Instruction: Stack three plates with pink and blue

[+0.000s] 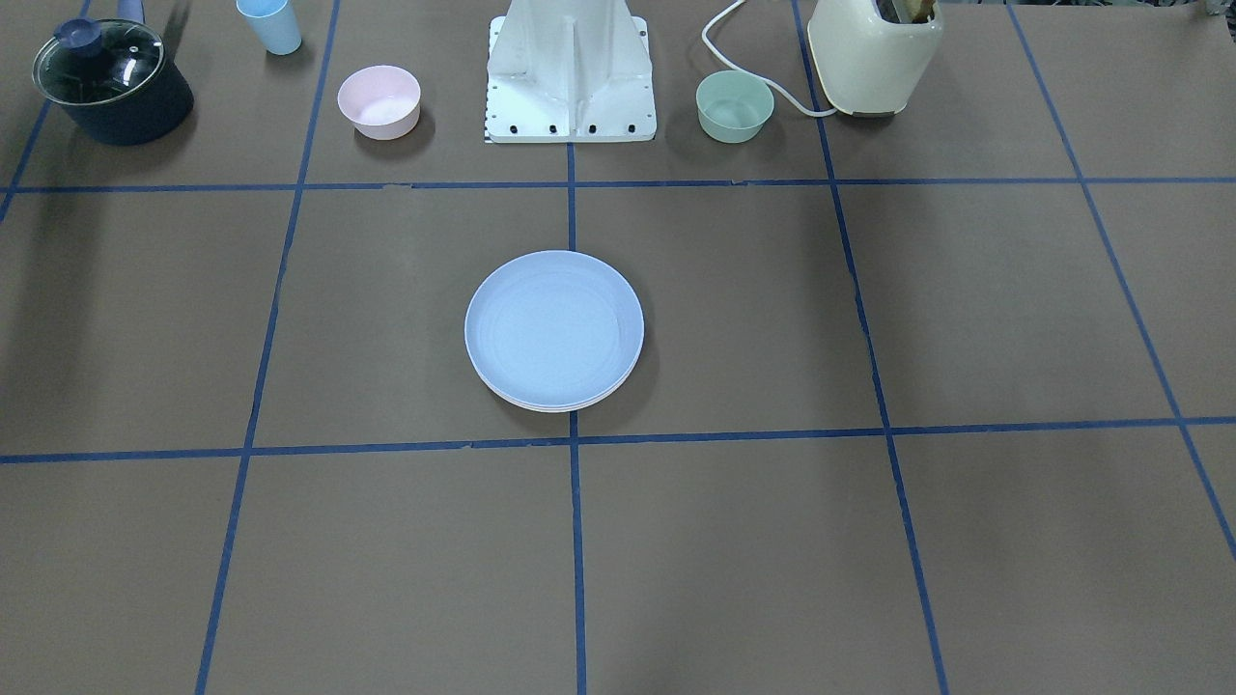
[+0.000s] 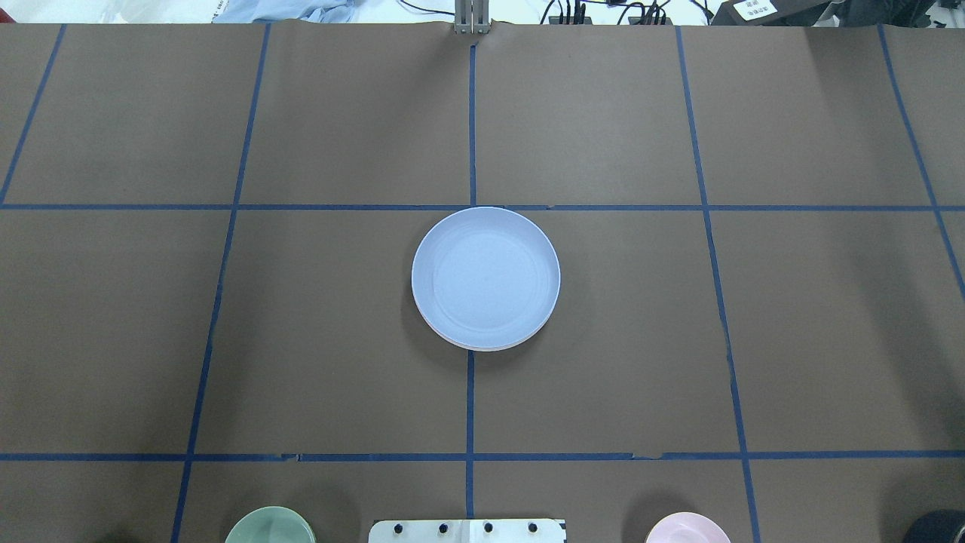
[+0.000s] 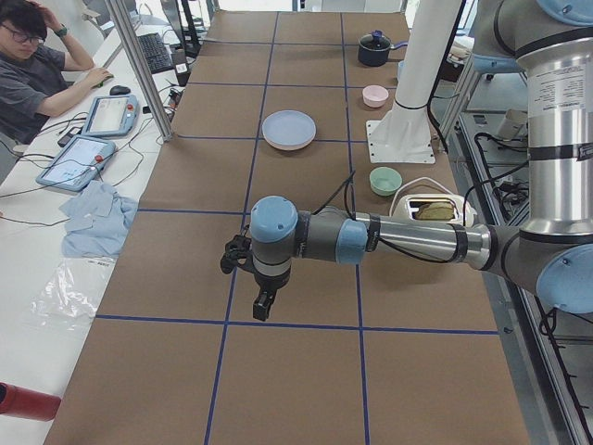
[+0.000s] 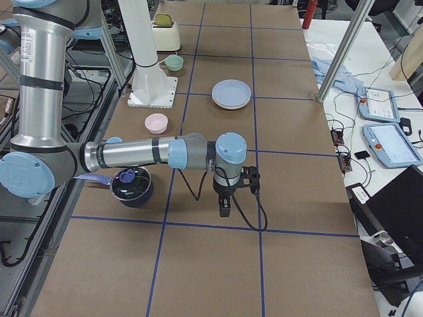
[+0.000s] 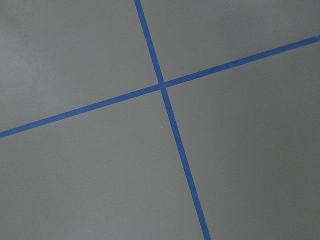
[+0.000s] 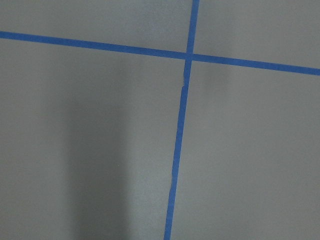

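Light blue on top: the light blue plate point(image 1: 553, 326) caps one neat pile, and I see no loose plate anywhere on the table point(image 1: 869, 541). Paler rims point(image 1: 558, 408) peek out under its near edge in the front view; from overhead they read pinkish. I can't split them cleanly into a pink and a cream plate, so three is my read and not a count. I judge the stacking itself done. What's left, if anything, is confirming that count.

The top plate looks round, shallow and matte, with faint rings in the well. It sits flat and closely centred on the ones below, with no visible tilt.

The pile lies between the two hands and well apart from each. It's far beyond the left gripper point(image 3: 263, 306) along the table, and equally far beyond the right gripper point(image 4: 225, 210) from the other end. Both grippers point down over bare table and hold nothing that I can make out. They show only in the side views, so I can't tell whether the jaws are apart or together. Each wrist camera gives just brown paper and a blue tape cross, with no fingers in frame.
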Robot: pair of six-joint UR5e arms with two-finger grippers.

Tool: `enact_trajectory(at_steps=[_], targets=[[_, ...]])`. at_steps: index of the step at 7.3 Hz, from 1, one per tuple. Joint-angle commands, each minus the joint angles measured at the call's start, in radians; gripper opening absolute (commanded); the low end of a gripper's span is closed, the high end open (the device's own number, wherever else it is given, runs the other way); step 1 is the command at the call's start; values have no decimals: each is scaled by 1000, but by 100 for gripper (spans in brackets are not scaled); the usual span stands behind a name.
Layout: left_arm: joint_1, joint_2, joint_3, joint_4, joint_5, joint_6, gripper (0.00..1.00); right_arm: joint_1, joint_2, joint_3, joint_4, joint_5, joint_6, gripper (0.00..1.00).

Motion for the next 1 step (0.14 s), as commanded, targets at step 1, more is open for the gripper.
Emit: enact_trajectory(at_steps=[1], targets=[[2, 0, 0, -1, 0, -2, 100, 0, 0, 0, 0, 0, 0, 100]])
